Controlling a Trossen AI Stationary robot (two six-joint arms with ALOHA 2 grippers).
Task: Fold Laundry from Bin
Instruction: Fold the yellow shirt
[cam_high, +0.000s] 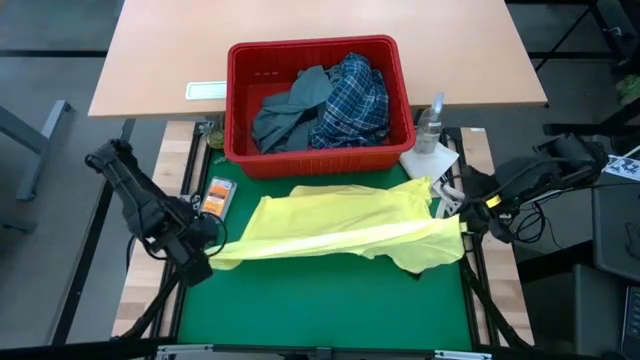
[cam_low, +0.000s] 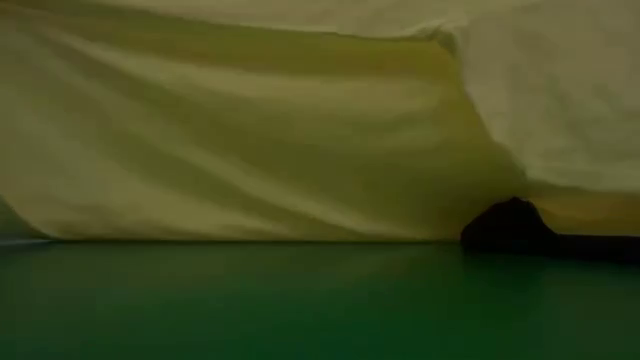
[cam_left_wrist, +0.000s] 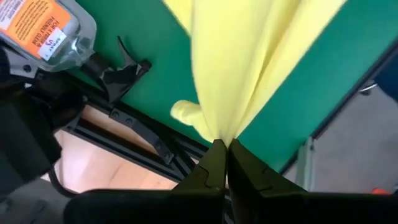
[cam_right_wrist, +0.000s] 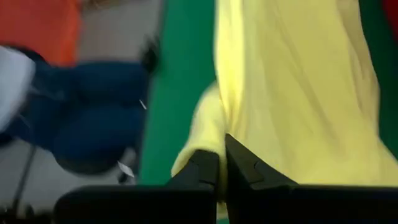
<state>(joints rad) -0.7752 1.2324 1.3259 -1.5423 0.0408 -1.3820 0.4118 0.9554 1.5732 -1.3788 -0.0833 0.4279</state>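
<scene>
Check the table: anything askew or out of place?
Mostly fine. The yellow garment is stretched between the left gripper and right gripper, jaws shut on its ends, but it lies slanted and a flap droops near the right end. A spray bottle and paper towel crowd the red bin.

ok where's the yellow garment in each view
high: yellow garment stretched across the green mat, in front of the bin.
low: fills the upper picture.
left wrist: pinched in left gripper.
right wrist: pinched in right gripper.
shared landmark: the green mat.
</scene>
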